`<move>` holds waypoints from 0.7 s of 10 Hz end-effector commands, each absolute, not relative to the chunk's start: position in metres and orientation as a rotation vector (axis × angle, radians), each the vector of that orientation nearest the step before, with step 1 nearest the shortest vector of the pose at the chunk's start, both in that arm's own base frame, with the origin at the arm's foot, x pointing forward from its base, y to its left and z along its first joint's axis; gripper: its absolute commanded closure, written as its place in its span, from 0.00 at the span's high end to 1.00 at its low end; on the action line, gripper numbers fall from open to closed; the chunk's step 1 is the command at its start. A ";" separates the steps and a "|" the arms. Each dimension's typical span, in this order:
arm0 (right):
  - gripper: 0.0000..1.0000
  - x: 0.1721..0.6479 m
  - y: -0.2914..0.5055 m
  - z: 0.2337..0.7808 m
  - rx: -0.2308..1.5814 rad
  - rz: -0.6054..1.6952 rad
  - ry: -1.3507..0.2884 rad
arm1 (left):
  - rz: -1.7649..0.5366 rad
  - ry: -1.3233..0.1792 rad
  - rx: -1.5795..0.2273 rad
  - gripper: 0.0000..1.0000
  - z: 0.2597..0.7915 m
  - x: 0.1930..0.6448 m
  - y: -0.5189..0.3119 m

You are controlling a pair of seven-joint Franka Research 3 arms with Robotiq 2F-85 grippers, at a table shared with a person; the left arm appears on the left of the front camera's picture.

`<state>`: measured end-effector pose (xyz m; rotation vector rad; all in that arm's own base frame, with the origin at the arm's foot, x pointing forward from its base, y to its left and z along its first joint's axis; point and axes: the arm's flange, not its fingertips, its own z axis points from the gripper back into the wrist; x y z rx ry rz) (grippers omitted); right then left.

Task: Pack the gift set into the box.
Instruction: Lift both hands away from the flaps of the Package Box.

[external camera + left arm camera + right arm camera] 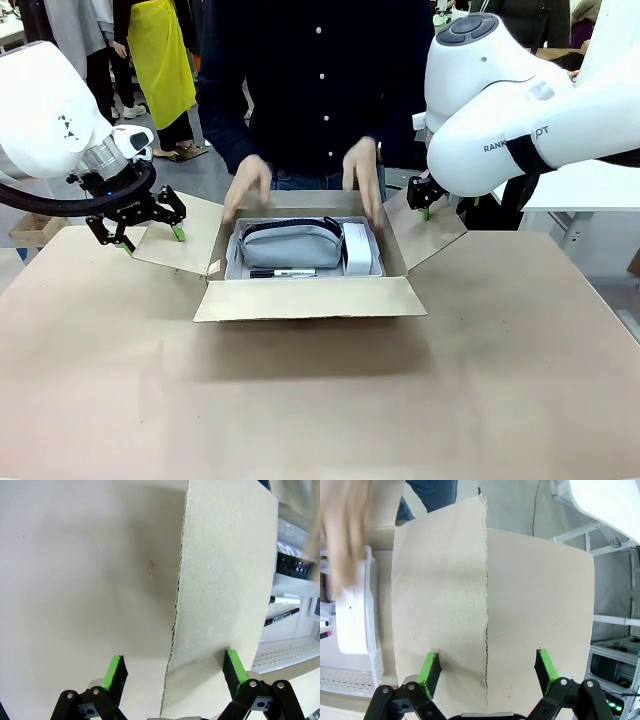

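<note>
Brown-papered table (320, 400), and the big brown corrugated cardboard box (310, 298) is seen mid-table with its flaps out. Sat inside is the pale tray (232, 262), with the grey zip pouch (292, 244), slim white block (357, 248) and black pen (283, 272) laid in it. The left gripper (152, 240) and right gripper (428, 205) are spread wide with nothing held, each at a side flap.

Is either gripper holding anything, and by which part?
Nothing is held: the left gripper and right gripper are both open, fingers spread over the side flaps of the box.
</note>
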<state>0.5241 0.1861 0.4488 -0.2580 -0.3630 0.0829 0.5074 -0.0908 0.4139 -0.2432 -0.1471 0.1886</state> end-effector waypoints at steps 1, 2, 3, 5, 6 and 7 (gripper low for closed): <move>1.00 0.524 0.186 0.449 -0.258 0.083 -0.363 | 0.200 -0.148 -0.230 1.00 0.416 0.506 -0.091; 1.00 0.523 0.187 0.461 -0.216 0.135 -0.355 | 0.189 -0.147 -0.243 1.00 0.414 0.507 -0.091; 1.00 0.512 0.186 0.481 -0.128 0.228 -0.368 | 0.144 -0.186 -0.324 1.00 0.445 0.490 -0.079; 1.00 0.486 0.157 0.522 0.078 0.289 -0.391 | 0.056 -0.198 -0.569 1.00 0.494 0.453 -0.041; 1.00 0.469 0.131 0.540 0.290 0.344 -0.380 | -0.023 -0.191 -0.723 1.00 0.507 0.433 -0.014; 1.00 0.455 0.101 0.550 0.487 0.352 -0.332 | -0.066 -0.188 -0.876 1.00 0.510 0.415 0.016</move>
